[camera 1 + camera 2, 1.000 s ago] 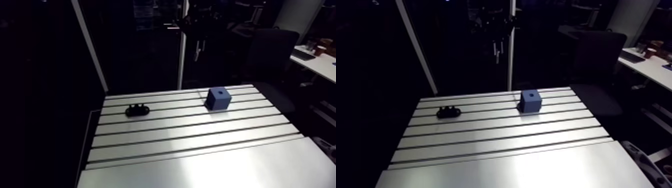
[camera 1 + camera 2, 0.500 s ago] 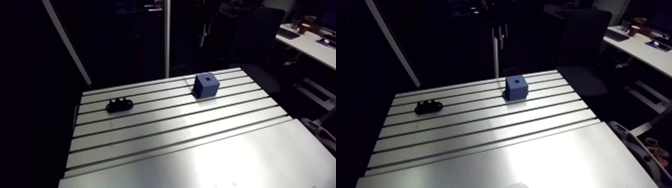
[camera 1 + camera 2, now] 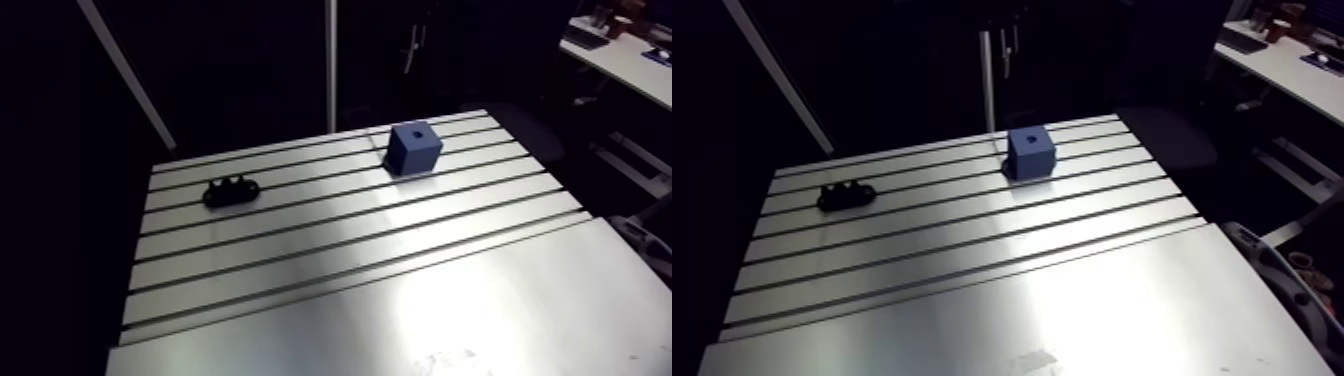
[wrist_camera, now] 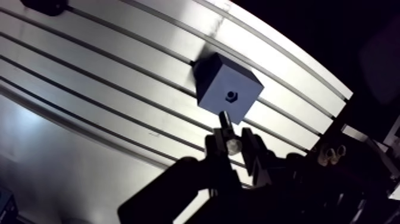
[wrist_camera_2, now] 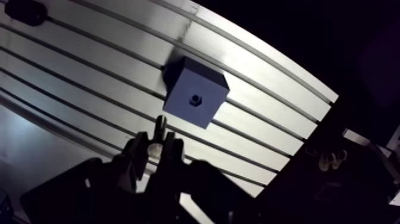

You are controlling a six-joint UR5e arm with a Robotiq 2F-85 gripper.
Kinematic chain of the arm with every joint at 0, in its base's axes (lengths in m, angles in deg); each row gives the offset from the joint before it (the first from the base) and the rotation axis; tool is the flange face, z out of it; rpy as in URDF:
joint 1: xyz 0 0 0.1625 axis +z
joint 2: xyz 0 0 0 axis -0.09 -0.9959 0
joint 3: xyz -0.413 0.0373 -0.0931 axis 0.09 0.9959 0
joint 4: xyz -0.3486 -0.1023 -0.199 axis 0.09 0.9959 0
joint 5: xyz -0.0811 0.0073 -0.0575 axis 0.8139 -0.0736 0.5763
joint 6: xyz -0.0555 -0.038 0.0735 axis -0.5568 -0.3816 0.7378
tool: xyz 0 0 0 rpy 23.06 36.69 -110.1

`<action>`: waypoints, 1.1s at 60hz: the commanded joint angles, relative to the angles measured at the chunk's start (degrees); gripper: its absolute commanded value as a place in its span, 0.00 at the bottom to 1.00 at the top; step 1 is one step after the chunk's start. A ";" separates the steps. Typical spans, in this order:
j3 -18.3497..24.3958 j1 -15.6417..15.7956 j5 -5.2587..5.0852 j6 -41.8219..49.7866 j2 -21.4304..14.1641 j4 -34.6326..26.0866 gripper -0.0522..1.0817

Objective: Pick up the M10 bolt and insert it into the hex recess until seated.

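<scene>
In the wrist view my gripper [image 4: 233, 146] is shut on the M10 bolt [image 4: 225, 122], whose shank sticks out ahead of the fingertips. The bolt's tip is just short of the blue cube [image 4: 229, 89], above the table and off to one side of the cube's top face. That face carries a small dark hex recess [image 4: 230, 95]. In the arm view the cube [image 3: 413, 147] stands at the far right of the slotted table [image 3: 350, 300]. The gripper is only a dim shape against the dark behind the cube.
A black holder [image 3: 230, 190] lies on the far left of the table, well away from the cube; it also shows in the wrist view as the black holder [image 5: 24, 11]. Slots run across the table's far half. The near half is a smooth plate.
The arm view has tilted and shifted, so the camera has moved. The cube and the black holder keep their places on the table.
</scene>
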 commanded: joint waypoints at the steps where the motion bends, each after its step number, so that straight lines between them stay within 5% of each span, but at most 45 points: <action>1: 0.33 -0.30 1.07 0.12 2.36 -0.06 0.94; 19: -0.19 -0.98 1.35 0.64 3.81 6.32 0.95; 66: -3.16 -3.12 1.17 0.29 3.81 6.09 0.94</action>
